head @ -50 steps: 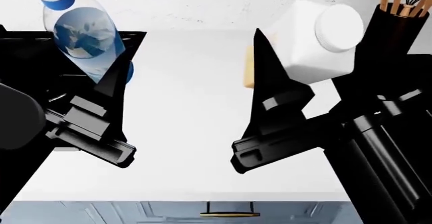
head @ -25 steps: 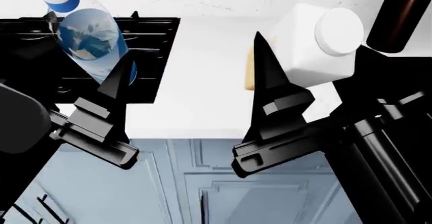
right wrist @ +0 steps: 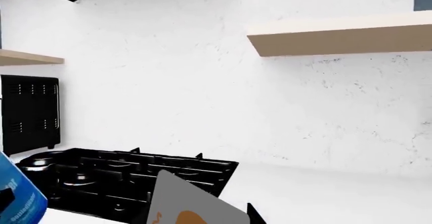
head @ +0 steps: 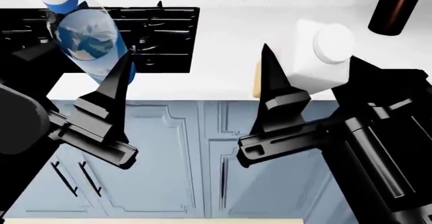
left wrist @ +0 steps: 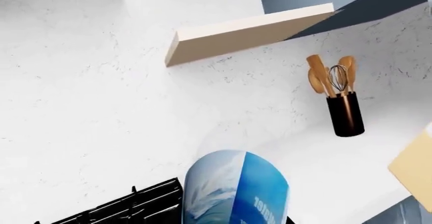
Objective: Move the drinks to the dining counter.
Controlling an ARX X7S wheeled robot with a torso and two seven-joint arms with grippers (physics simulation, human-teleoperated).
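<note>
Kitchen setting, simulated render.

Head view: white worktop (head: 223,37) with black stove (head: 145,29) set in it, light-blue panelled cabinets (head: 182,153) below. Left gripper (head: 111,85) raised in front of the cabinets, fingers closed on the lower part of a water bottle (head: 84,37); bottle clear, blue label, white cap, tilted, held clear of the worktop; its base hidden behind the near finger. Right gripper (head: 297,87) holds a white carton (head: 322,54) with round white cap, near finger (head: 273,90) against its side; far finger hidden behind the carton. Tan strip visible beside that finger, too little showing to identify. Black utensil holder (head: 395,6) at the worktop's back, top cut off by the frame edge.

Left wrist view: bottle's blue label fills the foreground, cap out of frame, fingers not visible. Utensil holder with wooden spoons and whisk stands on the worktop against a white wall (left wrist: 101,82); tan shelf (left wrist: 250,32) above.

Right wrist view: carton's grey-white side with an orange patch in the foreground, mostly cut off. Stove beyond; bottle's label just at the frame edge. Dining counter not seen in any view.
</note>
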